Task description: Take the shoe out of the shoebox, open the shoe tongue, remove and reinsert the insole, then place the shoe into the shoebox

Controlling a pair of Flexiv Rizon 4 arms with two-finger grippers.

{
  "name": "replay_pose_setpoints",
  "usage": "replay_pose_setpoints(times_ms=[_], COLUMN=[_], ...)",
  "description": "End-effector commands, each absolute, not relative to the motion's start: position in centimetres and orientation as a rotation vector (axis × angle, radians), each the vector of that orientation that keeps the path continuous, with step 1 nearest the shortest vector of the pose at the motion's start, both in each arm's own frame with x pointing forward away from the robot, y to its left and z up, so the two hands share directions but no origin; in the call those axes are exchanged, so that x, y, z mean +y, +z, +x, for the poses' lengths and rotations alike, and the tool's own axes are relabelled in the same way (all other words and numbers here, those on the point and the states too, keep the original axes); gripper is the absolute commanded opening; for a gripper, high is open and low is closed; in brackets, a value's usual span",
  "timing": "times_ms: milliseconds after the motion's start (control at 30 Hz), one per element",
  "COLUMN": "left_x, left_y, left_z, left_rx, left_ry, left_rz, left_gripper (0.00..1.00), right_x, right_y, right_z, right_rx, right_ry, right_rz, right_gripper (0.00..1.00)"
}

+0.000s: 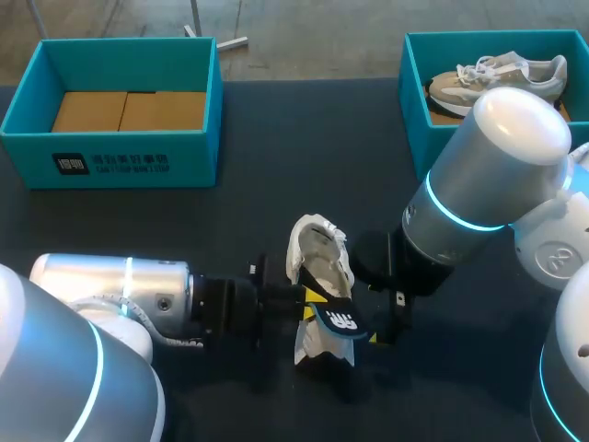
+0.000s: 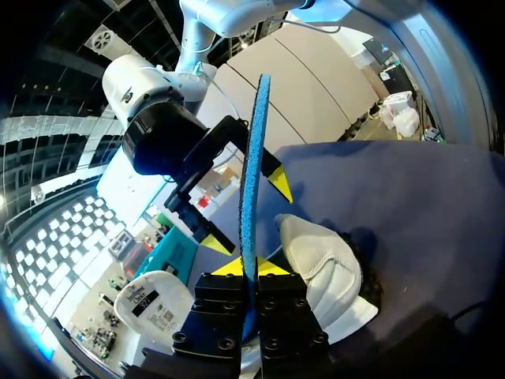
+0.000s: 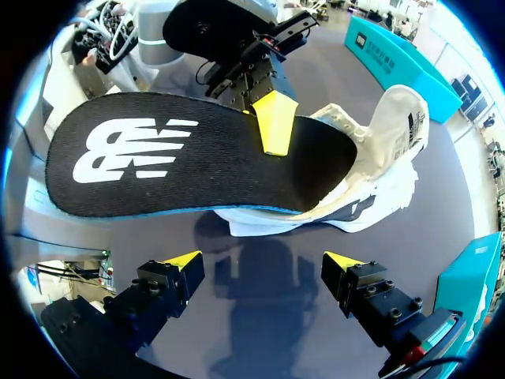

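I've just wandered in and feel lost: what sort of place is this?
Probably a robot test lab, set up as a shoe-packing bench. Two robot arms stand at a dark table; the left gripper pinches an insole at a white shoe, and two teal shoeboxes sit at the far edge.

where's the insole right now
In the head view the black insole with blue underside is near the front middle of the dark table, pinched by the left gripper over the white shoe, beside the open right gripper.

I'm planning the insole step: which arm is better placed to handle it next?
Left: the left end effector is shut on the insole, right by the shoe; the right end effector hangs open, holding nothing.
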State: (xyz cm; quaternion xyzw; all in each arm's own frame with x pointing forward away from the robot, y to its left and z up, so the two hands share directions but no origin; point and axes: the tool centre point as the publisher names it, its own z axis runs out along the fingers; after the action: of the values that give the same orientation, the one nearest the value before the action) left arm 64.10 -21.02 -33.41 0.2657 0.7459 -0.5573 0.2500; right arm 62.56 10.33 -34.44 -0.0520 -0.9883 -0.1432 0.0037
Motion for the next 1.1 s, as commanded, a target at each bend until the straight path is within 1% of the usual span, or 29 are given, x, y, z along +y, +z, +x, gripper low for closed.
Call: replay_pose_setpoints(times_ms=[33, 900, 933, 967, 1000, 1100], left_x=[-21.56, -20.75, -20.78, -20.82, -20.85, -20.95], left_y=[-33.6, -34.08, -34.05, -34.05, -34.05, -34.06], left_z=[64.43, 65.03, 64.99, 64.95, 64.92, 64.82], left_rx=[2.054, 2.085, 2.084, 2.083, 2.082, 2.079], left_ry=[-1.492, -1.448, -1.45, -1.453, -1.455, -1.462], left_rz=[0.712, 0.687, 0.688, 0.69, 0.692, 0.695], left_gripper=[0.0, 0.0, 0.02, 0.06, 0.08, 0.1], right_x=[10.42, 10.42, 10.42, 10.42, 10.42, 10.42], right_y=[-34.56, -34.56, -34.56, -34.56, -34.56, -34.56], right_z=[62.46, 62.46, 62.46, 62.46, 62.46, 62.46], right_rx=[-3.101, -3.101, -3.101, -3.101, -3.101, -3.101], right_ry=[-0.446, -0.446, -0.446, -0.446, -0.446, -0.446], right_rz=[-0.165, -0.165, -0.165, -0.165, -0.165, -0.165], right_gripper=[1.0, 1.0, 1.0, 1.0, 1.0, 1.0])
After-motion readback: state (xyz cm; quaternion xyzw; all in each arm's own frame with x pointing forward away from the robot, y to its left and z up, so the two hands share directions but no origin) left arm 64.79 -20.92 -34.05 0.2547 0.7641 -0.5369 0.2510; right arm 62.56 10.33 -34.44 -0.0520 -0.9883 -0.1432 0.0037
